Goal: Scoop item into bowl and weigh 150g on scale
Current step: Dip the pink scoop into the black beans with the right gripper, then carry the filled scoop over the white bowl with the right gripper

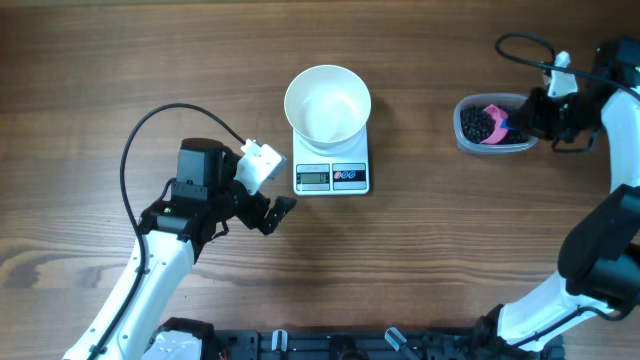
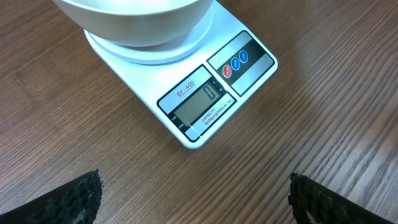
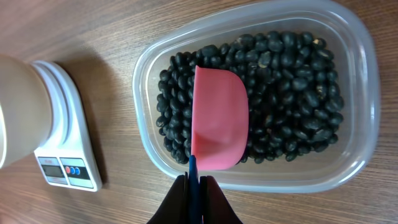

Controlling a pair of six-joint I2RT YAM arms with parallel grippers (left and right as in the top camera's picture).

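Observation:
The white bowl (image 1: 328, 102) stands empty on the white scale (image 1: 331, 176), whose display (image 2: 202, 106) faces my left gripper (image 1: 278, 213). That gripper is open over bare wood just in front of the scale, with only its two dark fingertips (image 2: 74, 198) showing at the bottom corners of the left wrist view. The item, a heap of black beans (image 3: 280, 74), fills a clear plastic tub (image 3: 364, 56) at the right. My right gripper (image 3: 194, 186) is shut on the blue handle of a pink scoop (image 3: 217, 121), which lies over the beans inside the tub (image 1: 462, 135).
A black cable (image 1: 140, 140) loops over the table left of the scale. The right arm's cable (image 1: 520, 45) arcs above the tub. The bowl (image 3: 15, 112) and scale (image 3: 65, 155) stand to the left of the tub.

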